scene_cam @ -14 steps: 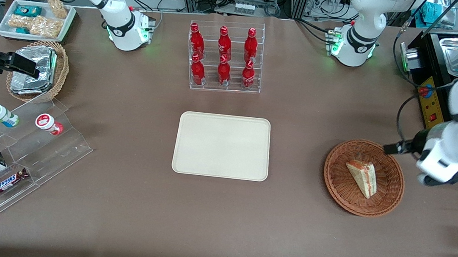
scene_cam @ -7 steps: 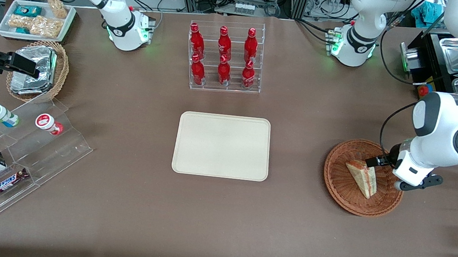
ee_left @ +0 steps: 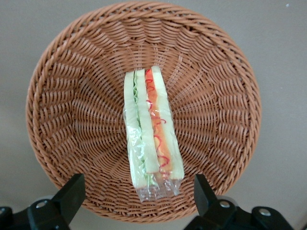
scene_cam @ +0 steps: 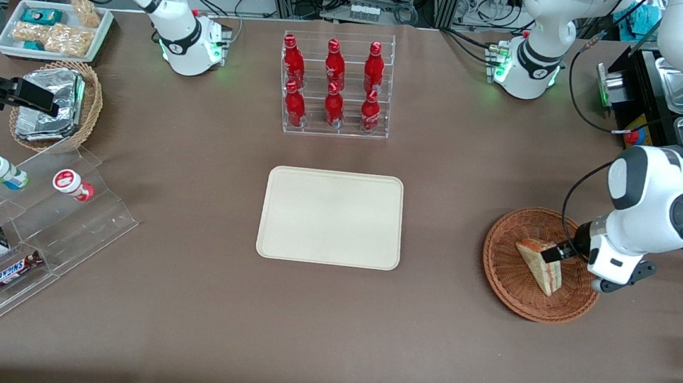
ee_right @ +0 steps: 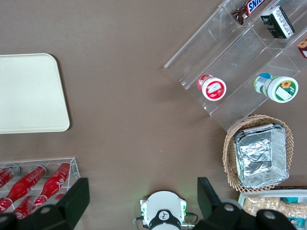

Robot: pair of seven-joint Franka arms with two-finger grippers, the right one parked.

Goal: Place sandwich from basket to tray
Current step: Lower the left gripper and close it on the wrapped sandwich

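Brown table [scene_cam: 177,301] | basket [scene_cam: 500,278]: sandwich [scene_cam: 542,265] | tray [scene_cam: 331,217] bare | gripper [ee_left: 136,194] above sandwich, jaws spread

Tool [ee_left: 136,191] fingertips perhaps partly cropped.

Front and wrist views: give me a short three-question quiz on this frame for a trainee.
1. True or false: the sandwich already lies on the tray.
2. The pincer is: A) shut on the sandwich, B) open above the sandwich, C) over the tray.
3. Fill in: the sandwich lies in the ___.

Key: 1 false; 2 B; 3 basket.
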